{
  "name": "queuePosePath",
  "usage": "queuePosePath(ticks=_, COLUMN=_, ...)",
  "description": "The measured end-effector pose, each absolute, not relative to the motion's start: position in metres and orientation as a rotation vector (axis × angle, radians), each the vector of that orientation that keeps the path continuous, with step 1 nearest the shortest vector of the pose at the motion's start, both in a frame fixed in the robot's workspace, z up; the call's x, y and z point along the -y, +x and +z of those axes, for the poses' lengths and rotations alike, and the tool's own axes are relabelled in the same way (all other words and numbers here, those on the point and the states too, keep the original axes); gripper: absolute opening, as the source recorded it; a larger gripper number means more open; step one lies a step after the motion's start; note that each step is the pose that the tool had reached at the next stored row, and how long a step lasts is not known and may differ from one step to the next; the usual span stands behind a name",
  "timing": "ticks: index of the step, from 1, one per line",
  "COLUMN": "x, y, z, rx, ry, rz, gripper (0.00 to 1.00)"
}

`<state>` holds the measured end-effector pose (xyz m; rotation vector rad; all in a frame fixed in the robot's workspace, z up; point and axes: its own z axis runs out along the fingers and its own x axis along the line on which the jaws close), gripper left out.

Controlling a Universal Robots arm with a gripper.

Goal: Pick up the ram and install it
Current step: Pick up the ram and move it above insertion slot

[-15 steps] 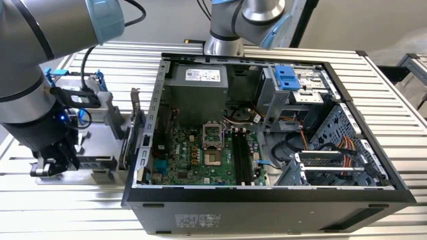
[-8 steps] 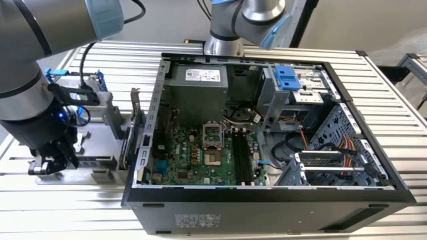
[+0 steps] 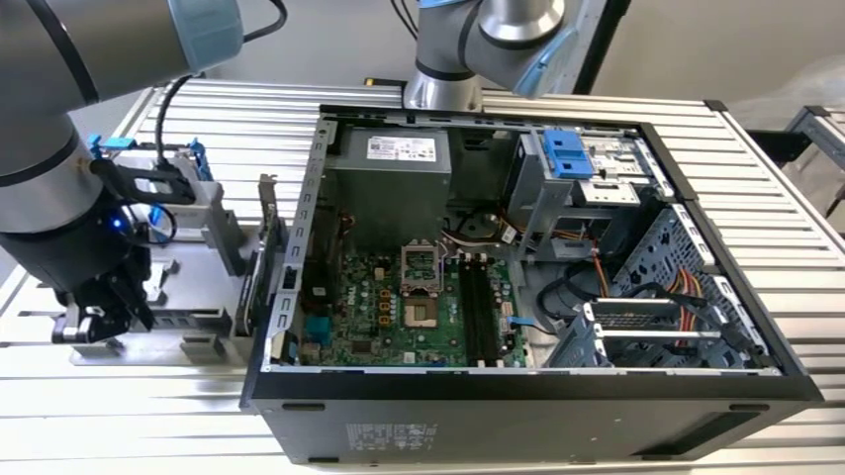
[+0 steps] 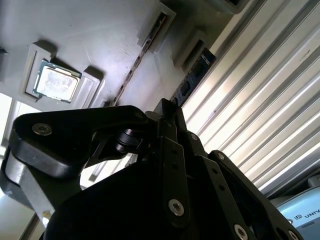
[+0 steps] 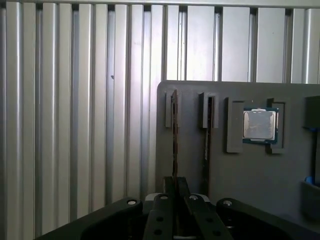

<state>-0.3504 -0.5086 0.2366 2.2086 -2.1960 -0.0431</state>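
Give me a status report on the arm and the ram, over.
Gripper low over grey tray, in line with the ram. Ram on edge in its slot, not lifted. Second stick in next slot, close beside.

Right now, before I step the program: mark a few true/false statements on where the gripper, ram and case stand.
1. The computer case lies open, with its motherboard exposed. True.
2. The gripper is inside the case. False: it is at the gray fixture plate, which sits to the exterior view's left of the case.
3. A processor chip sits in a recess of the plate. True.
4. The ram is seated in the motherboard. False: it stands on edge in a plate slot, in line with the gripper.
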Motion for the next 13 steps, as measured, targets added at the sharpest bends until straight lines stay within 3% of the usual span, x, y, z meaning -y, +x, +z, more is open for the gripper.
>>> queuePosePath(ticks=13, x=0.5086, y=-0.3504, z=0.2450, rx=2.196, ry=2.209, rz=-0.043, gripper=0.00)
